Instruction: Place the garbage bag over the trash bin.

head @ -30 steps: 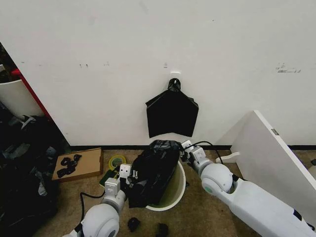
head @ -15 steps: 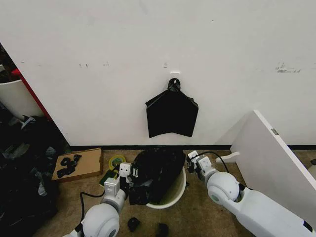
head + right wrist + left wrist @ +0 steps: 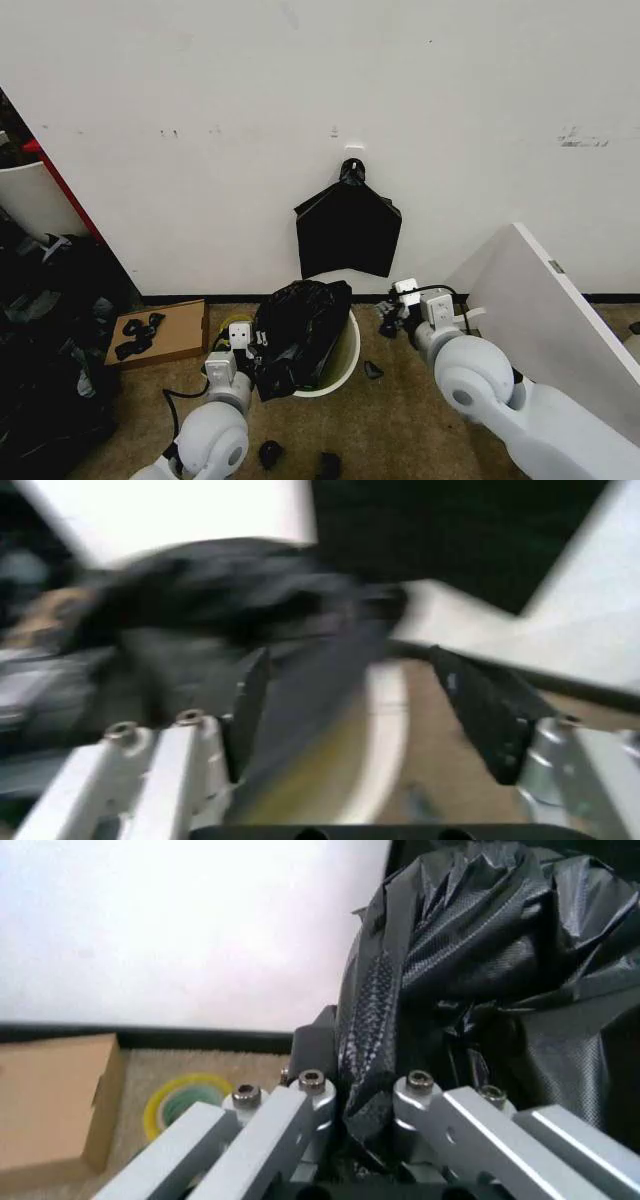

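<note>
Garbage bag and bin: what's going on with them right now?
The left gripper is shut on a fold of the garbage bag, holding it at the left rim of the trash bin. The bag lies bunched over the bin's left side; the right part of the rim is uncovered, so it is not yet spread over the bin. The right gripper is open and empty, apart from the bag, to the right of the bin.

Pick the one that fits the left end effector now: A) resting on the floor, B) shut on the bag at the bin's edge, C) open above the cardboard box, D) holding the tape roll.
B: the left end effector pinches a fold of the bag at the bin.
</note>
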